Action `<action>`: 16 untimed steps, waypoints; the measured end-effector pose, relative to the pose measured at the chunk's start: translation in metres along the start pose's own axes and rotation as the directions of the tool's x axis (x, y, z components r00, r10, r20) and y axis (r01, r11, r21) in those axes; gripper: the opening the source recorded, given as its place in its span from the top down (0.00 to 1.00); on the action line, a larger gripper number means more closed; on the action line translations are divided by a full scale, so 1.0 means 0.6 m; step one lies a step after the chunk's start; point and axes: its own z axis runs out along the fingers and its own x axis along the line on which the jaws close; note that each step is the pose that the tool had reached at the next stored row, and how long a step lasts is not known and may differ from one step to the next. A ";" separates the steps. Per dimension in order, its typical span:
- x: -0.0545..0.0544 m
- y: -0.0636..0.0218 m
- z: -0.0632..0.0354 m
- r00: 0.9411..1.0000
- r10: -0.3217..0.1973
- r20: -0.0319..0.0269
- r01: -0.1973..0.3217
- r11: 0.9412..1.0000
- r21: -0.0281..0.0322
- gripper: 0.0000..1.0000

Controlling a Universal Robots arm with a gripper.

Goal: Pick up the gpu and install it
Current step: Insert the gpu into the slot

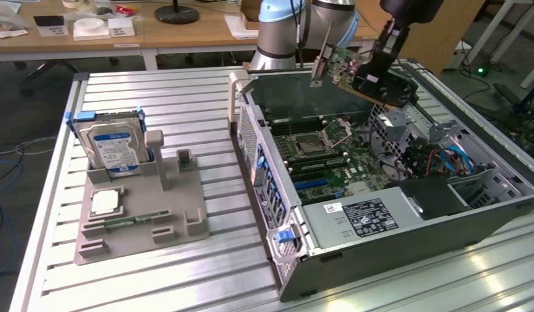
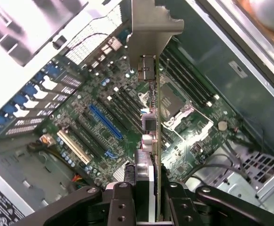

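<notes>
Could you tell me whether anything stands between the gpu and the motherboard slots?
Nothing visible does: the pincer holds the gpu in the air above the open computer case, and the motherboard's slots below lie bare.

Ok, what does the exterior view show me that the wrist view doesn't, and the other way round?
Exterior view adds: the hard drive standing in a grey holder beside the computer case. Wrist view adds: the round coin battery on the motherboard. Shared: the graphics card clamped in the end effector, above the motherboard.
</notes>
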 end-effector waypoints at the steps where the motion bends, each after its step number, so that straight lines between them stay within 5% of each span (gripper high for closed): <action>1: 0.000 0.000 0.000 1.000 -0.018 -0.001 0.018 1.000 0.000 0.72; 9: 0.000 0.000 0.000 0.987 -0.163 -0.009 0.163 0.987 0.000 0.72; 16: 0.000 0.000 0.000 0.958 -0.287 -0.015 0.287 0.958 -0.001 0.72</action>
